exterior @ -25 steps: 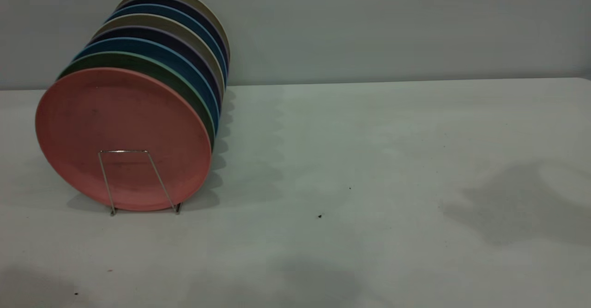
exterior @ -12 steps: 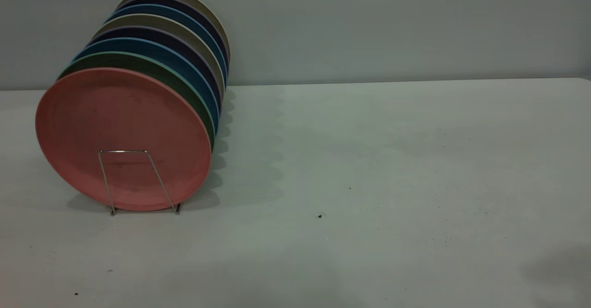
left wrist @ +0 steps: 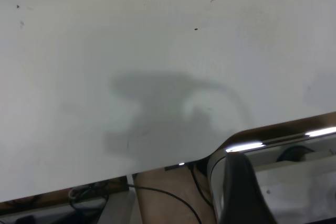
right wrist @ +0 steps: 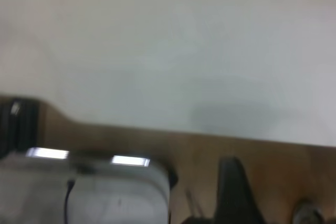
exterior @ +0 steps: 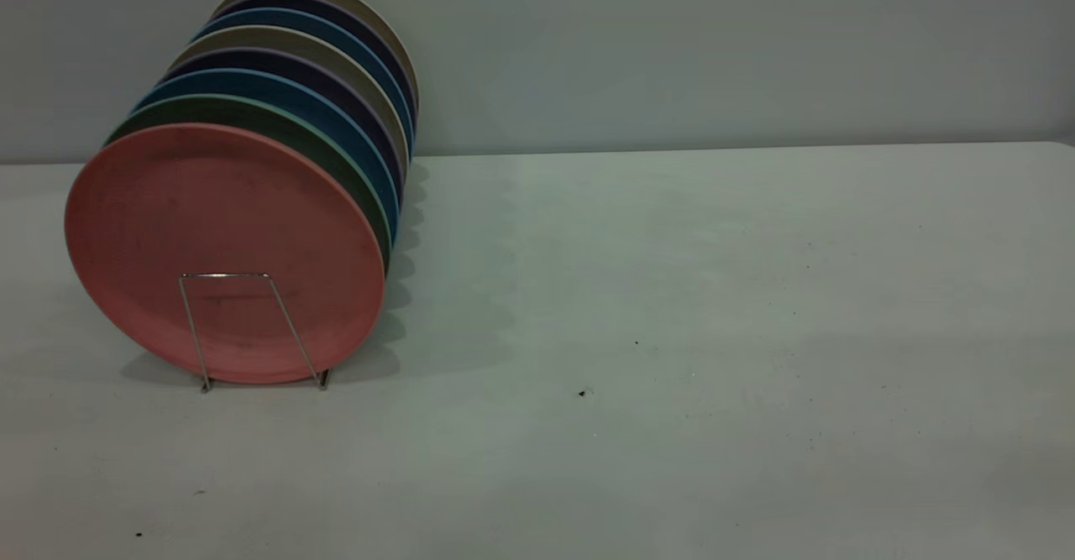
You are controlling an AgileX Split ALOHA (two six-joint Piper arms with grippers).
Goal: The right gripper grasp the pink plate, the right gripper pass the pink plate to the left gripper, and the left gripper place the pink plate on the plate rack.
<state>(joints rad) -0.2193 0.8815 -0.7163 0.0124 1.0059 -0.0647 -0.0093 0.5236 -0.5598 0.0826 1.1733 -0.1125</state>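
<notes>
Reviewing exterior view: the pink plate (exterior: 222,249) stands upright at the front of the plate rack (exterior: 252,325), behind its foremost wire loop, and has not shifted over the last second.
Change noted: the dark shadow that lay on the right of the table (exterior: 714,333) a second ago, and only at the lower right corner half a second ago, is now gone; I judge the arms have pulled back out of this view.
Meaning for task: the plate is already racked; by this evidence placement is done and nothing remains but retreat.
Surroundings: a green plate (exterior: 252,119) stands just behind the pink one, then blue, dark purple and beige plates in a row. Small dark specks dot the tabletop.
Obstructions: none seen near the rack.
Left wrist view: bare tabletop, its edge, cables below. One dark finger of the left gripper (left wrist: 241,192) shows; it holds nothing visible, and its opening cannot be told.
Right wrist view: tabletop edge and a grey housing. One dark finger of the right gripper (right wrist: 233,192) shows, nothing visibly held, opening undeterminable.
</notes>
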